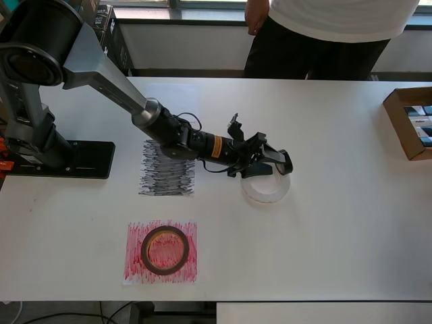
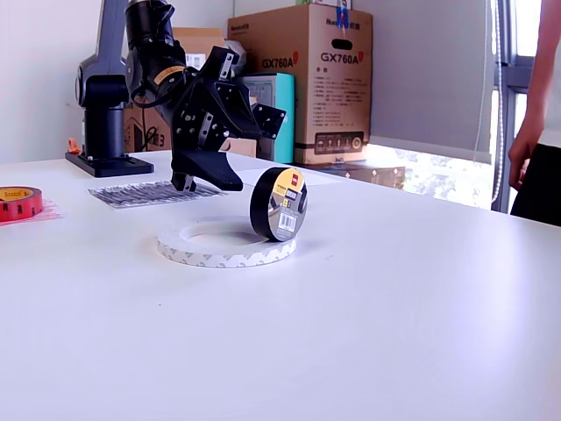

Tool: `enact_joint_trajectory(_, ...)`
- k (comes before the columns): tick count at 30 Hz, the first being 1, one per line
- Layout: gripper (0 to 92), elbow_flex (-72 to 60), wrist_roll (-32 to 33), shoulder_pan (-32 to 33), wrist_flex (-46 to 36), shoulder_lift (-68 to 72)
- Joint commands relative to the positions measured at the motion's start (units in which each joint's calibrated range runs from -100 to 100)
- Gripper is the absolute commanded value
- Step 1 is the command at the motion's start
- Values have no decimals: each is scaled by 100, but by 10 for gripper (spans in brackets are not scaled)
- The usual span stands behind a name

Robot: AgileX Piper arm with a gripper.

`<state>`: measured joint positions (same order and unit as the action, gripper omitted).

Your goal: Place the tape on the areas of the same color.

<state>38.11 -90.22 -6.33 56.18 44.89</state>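
Observation:
The small black roll [image 2: 279,203] stands on its edge over the wide white ring [image 2: 226,244], its labelled face toward the exterior camera. My gripper [image 1: 268,159] is right behind it, jaws spread about the roll's width. One finger [image 2: 209,173] shows a thin gap to the roll, and the other is clear of it too, so there is no grip. From overhead, the black roll [image 1: 287,162] sits at the right rim of the white ring [image 1: 265,187]. The red roll [image 1: 164,250] lies on the red scribbled sheet [image 1: 160,273]. The black scribbled sheet [image 1: 167,172] lies under my forearm. A faint white sheet [image 1: 177,94] lies beyond it.
A person [image 1: 324,34] stands at the table's far edge in the overhead view. An open cardboard box [image 1: 410,121] sits at the overhead view's right edge. The arm's base [image 1: 57,158] is at its left. Cartons [image 2: 302,79] stand behind the table in the exterior view.

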Motion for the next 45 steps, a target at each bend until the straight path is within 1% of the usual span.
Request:
enact_joint_trajectory(1,592,-62,-23,-13,71,-26)
enact_joint_trajectory(14,592,-144,2,121,63,86)
enact_joint_trajectory(25,592,-635,-15,74,63,544)
enact_joint_trajectory(45,592,-662,-15,169,54,582)
